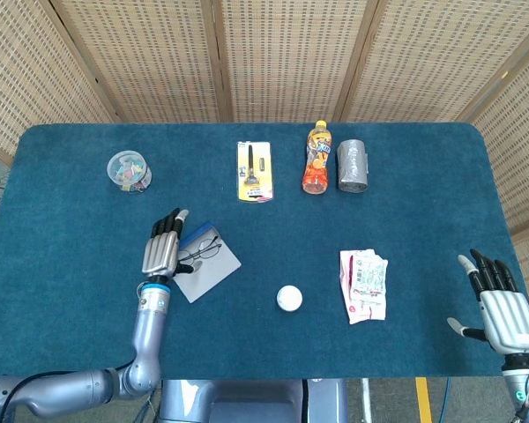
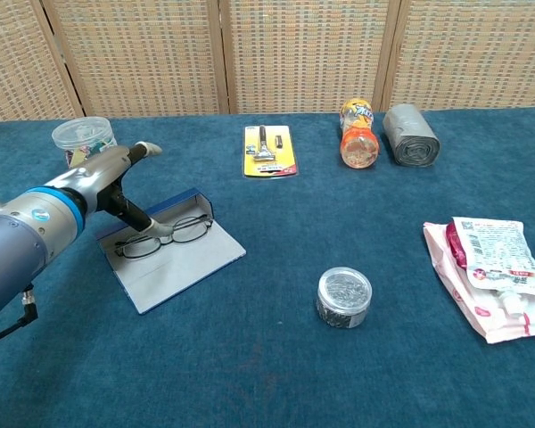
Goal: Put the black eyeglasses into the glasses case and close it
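Black eyeglasses (image 2: 163,234) lie flat in the open glasses case (image 2: 178,263), lenses toward the case's blue back edge, temples folded. Case sits on the blue desk (image 2: 276,357), left-centre, lid flap down toward the camera in chest view, not closed.

Left robot hand (image 2: 116,174) is just left of and slightly above the glasses, fingers extended and apart, holding nothing. In chest view dark fingers reach down to the middle of the frame; touching or only close, cannot tell. In head view the left robot hand (image 1: 161,245) overlaps the case's left edge, glasses (image 1: 200,250) just to its right.

Right robot hand (image 1: 498,304) hovers at the desk's far right near edge, fingers spread, empty, well apart from the case. Seen in head view only.

Other items: clear tub of coloured clips (image 2: 83,143) behind the left hand; yellow razor pack (image 2: 268,150) at back centre; orange drink bottle (image 2: 358,134) lying beside a grey bag roll (image 2: 410,134); small round clear jar (image 2: 343,297) near centre front; pink-white pouches (image 2: 490,276) on the right.
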Controlling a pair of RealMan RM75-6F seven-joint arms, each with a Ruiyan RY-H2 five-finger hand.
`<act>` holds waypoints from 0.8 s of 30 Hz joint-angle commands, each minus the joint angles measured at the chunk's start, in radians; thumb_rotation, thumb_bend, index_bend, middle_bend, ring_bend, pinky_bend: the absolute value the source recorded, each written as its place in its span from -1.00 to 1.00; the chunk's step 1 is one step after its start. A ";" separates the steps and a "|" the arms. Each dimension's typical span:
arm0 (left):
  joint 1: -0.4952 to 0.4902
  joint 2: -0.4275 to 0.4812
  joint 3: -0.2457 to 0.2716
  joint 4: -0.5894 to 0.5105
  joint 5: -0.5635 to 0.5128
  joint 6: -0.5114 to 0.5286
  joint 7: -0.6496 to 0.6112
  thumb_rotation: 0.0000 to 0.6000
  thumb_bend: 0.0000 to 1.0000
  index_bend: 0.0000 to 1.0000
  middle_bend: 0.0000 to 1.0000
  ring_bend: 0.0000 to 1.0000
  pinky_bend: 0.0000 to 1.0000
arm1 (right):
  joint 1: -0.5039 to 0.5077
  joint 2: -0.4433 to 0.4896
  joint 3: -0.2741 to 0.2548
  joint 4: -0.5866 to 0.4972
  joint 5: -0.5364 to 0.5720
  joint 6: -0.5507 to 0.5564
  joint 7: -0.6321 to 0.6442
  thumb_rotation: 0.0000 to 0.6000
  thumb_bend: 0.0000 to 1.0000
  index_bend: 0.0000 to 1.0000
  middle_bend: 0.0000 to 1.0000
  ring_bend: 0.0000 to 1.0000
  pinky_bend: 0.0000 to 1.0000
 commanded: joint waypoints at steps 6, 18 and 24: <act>0.055 0.026 0.122 -0.047 0.139 0.070 -0.022 1.00 -0.63 -1.00 -1.00 -1.00 -1.00 | -0.001 0.001 -0.001 -0.002 0.001 -0.001 0.004 1.00 -1.00 -1.00 -1.00 -1.00 -1.00; 0.063 -0.016 0.083 0.136 0.124 0.010 -0.101 1.00 -0.60 -1.00 -1.00 -1.00 -1.00 | -0.001 0.001 -0.002 -0.003 0.001 -0.003 0.009 1.00 -1.00 -1.00 -1.00 -1.00 -1.00; 0.065 -0.021 0.076 0.166 0.103 -0.024 -0.112 1.00 -0.59 -1.00 -1.00 -1.00 -1.00 | -0.001 0.002 -0.003 -0.002 0.002 -0.004 0.011 1.00 -1.00 -1.00 -1.00 -1.00 -1.00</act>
